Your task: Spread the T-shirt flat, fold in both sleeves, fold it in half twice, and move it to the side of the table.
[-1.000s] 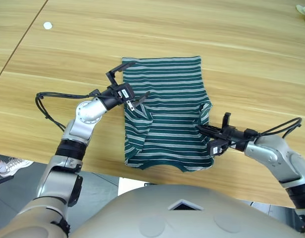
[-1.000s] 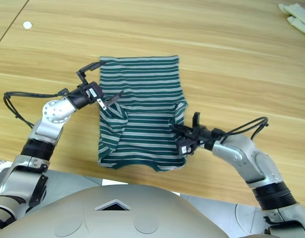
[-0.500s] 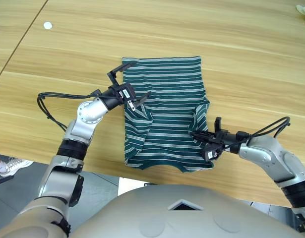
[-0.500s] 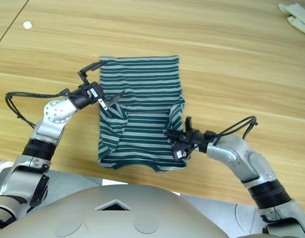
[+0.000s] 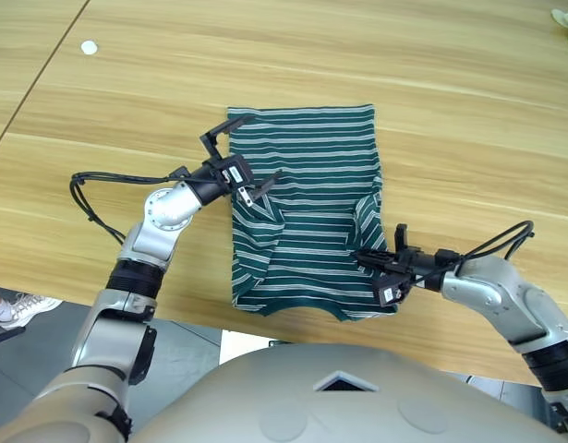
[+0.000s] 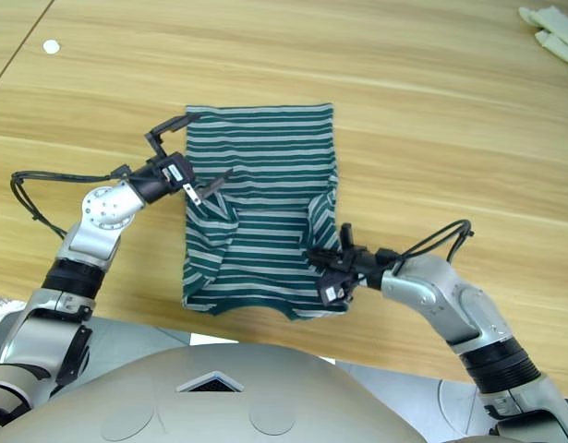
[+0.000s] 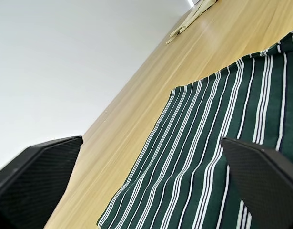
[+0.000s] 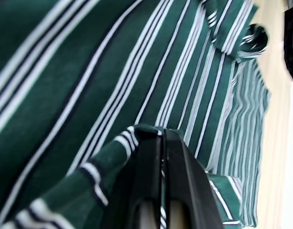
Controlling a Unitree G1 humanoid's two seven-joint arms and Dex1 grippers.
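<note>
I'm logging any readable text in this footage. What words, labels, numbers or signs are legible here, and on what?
No text can be read.
white tag on the left gripper: too small to read.
second white tag on the right gripper: too small to read.
T-shirt: stripes only, no print visible.
round white sticker on the table: looks blank.

The left arm [image 5: 145, 240] is extended from the 7 o'clock corner of the head view, and its wrist is angled toward 2 o'clock. The left gripper [image 5: 263, 146] is set wide open, with its two fingers [image 7: 36, 176] spread well apart. The right arm [image 5: 505, 291] is extended from 4 o'clock, and its forearm is directed toward 9 o'clock. The right gripper [image 5: 362, 258] is closed, with its fingers [image 8: 153, 176] pressed together on a pinched fold of the T-shirt [image 5: 311, 157].
</note>
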